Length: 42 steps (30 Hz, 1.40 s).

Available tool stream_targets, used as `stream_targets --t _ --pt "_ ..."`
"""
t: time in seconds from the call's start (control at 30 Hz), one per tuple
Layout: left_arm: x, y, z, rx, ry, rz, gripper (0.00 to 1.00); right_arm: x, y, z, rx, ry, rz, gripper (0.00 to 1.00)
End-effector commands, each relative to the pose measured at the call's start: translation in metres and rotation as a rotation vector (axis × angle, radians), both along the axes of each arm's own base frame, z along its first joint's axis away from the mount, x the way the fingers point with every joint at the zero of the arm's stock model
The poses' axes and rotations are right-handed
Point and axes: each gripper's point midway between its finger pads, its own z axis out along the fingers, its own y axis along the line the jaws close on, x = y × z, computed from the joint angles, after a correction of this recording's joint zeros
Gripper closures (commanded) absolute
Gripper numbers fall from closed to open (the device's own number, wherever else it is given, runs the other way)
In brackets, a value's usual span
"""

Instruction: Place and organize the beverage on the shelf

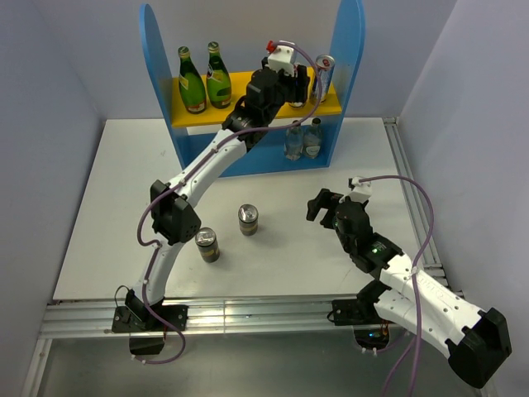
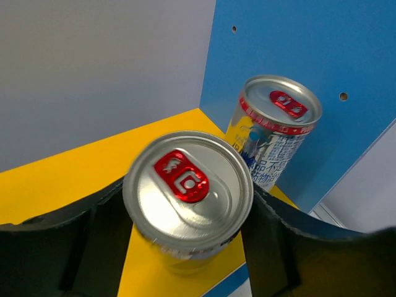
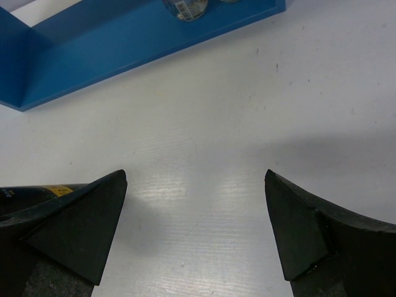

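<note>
Closest to the left wrist camera, a silver can (image 2: 187, 192) with a red pull tab is between the opening jaws of the left gripper (image 2: 189, 213), with one dark finger (image 2: 62, 247) at each side of it. It is upright over the front right part of the yellow upper board (image 2: 62, 179) of the shelf (image 1: 157, 50); whether its base touches the board cannot be told. Just beside it, toward the right blue side panel (image 2: 297, 49), a second can (image 2: 275, 133) with a silver-and-blue print is stood upright on the same board, apart from the first one.

In the top view the left arm is stretched forward from its base to the shelf's upper level. At the left end of that board two green bottles (image 1: 192, 81) are stood side by side. On the lower level, at the right, two clear bottles (image 1: 295, 141) are set close together.

Two more are stood upright on the white bench (image 1: 107, 190) in front of the shelf: a third can (image 1: 248, 219) near the middle, and a fourth can (image 1: 207, 245) nearer the left arm's elbow.

The right gripper (image 1: 326, 203) is held low over the bench, to the right of those cans and in front of the shelf's right end. Its jaws are spread wide and nothing is held between them; white bench is seen between its fingers (image 3: 80, 229) in the right wrist view.
</note>
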Motion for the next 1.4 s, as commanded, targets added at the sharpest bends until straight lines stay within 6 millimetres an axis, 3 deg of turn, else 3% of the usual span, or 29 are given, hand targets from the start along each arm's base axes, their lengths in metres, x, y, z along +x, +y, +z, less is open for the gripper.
stream_targets --t 0.0,0.1,0.47,0.5,0.57,0.6,0.67,0.7,0.73,0.77,0.8,0.83,0.9,1.0,1.07,1.1,1.17,1.2,1.27,1.3,1.37 --pt "-0.008 0.003 0.052 -0.078 -0.112 -0.022 0.29 0.004 0.003 0.005 0.01 -0.029 0.003 0.01" --pt "-0.008 0.002 0.047 -0.063 -0.108 -0.019 0.22 0.004 0.003 0.003 0.009 -0.025 0.003 0.01" --pt "-0.006 0.007 0.044 -0.054 -0.105 0.002 0.2 0.005 0.003 -0.002 0.0 -0.016 0.001 0.01" --pt "-0.013 0.011 0.056 -0.066 -0.117 0.002 0.2 0.005 0.003 -0.002 0.001 -0.017 0.0 0.01" --pt "-0.016 0.013 0.05 -0.059 -0.1 0.002 0.17 0.005 0.003 -0.005 0.001 -0.014 -0.001 0.01" --pt "-0.024 0.017 0.061 -0.065 -0.107 0.004 0.17 0.005 0.003 -0.006 -0.001 -0.012 -0.003 0.01" --pt "-0.029 0.021 0.053 -0.041 -0.081 0.03 0.16 0.006 0.003 -0.008 -0.005 -0.007 -0.003 0.01" --pt "-0.038 0.027 0.065 -0.047 -0.092 0.036 0.15 0.006 0.003 -0.008 -0.006 -0.007 -0.002 0.01" --pt "-0.044 0.023 0.05 -0.012 -0.073 0.033 0.11 0.006 0.004 -0.008 -0.006 -0.005 -0.003 0.01" --pt "-0.05 0.024 0.054 -0.016 -0.087 0.039 0.09 0.006 0.003 -0.009 -0.007 -0.005 -0.004 0.01" --pt "-0.062 0.035 0.072 -0.033 -0.113 0.061 0.08 0.006 0.003 -0.01 -0.008 -0.004 -0.005 0.01" --pt "-0.071 0.028 0.057 0.011 -0.105 0.054 0.08 0.006 0.003 -0.011 -0.009 -0.001 -0.004 0.01" --pt "-0.087 0.032 0.067 0.019 -0.119 0.063 0.06 0.006 0.003 -0.011 -0.01 -0.002 -0.005 0.01" --pt "-0.114 0.032 0.067 0.046 -0.094 0.076 0.05 0.007 0.002 -0.012 -0.013 -0.002 -0.011 0.01" --pt "-0.127 0.043 0.065 0.053 -0.075 0.121 0.06 0.007 0.001 -0.013 -0.015 -0.001 -0.014 0.01" --pt "-0.148 0.045 0.056 0.084 -0.064 0.113 0.06 0.006 0.001 -0.013 -0.016 -0.002 -0.017 0.01" --pt "-0.167 0.065 0.044 0.131 -0.063 0.21 0.06 0.006 0.002 -0.011 -0.008 -0.009 -0.011 0.01" --pt "-0.192 0.069 0.027 0.161 -0.041 0.222 0.06 0.006 0.003 -0.011 -0.01 -0.014 -0.003 0.01" --pt "-0.214 0.093 0.003 0.181 0.02 0.329 0.06 0.005 0.008 -0.008 0.003 -0.025 0.025 0.01" --pt "-0.239 0.099 -0.017 0.195 0.051 0.322 0.07 0.004 0.011 -0.007 -0.001 -0.032 0.049 0.01" --pt "-0.265 0.118 -0.048 0.181 0.128 0.371 0.07 -0.001 0.033 0.003 0.046 -0.074 0.163 0.01"
